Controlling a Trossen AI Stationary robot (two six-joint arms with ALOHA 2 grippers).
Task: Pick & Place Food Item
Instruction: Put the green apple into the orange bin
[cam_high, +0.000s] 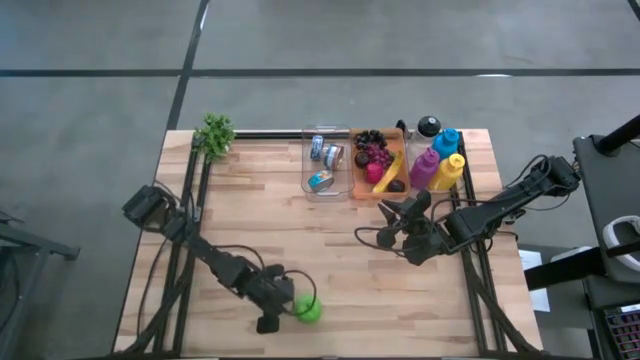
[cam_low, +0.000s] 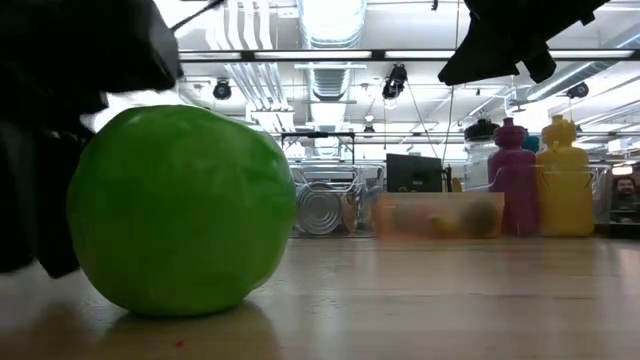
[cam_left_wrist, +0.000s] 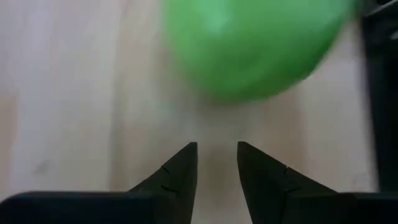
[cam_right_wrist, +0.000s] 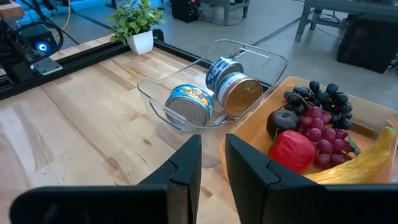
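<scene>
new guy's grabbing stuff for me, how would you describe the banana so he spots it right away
Go to the orange tray at the table's far edge, beside the clear bin of cans. The banana lies along the tray's side nearest the bottles, next to the grapes. It is the only long yellow thing there.

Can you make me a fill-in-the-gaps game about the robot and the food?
1. The apple lying on the table in front of the left gripper is ____ in colour.
2. The clear bin holds three ____.
3. The banana lies in the ____ tray with the grapes.
4. The small plant stands at the table's far ____ corner.

Missing words: green; cans; orange; left
</scene>
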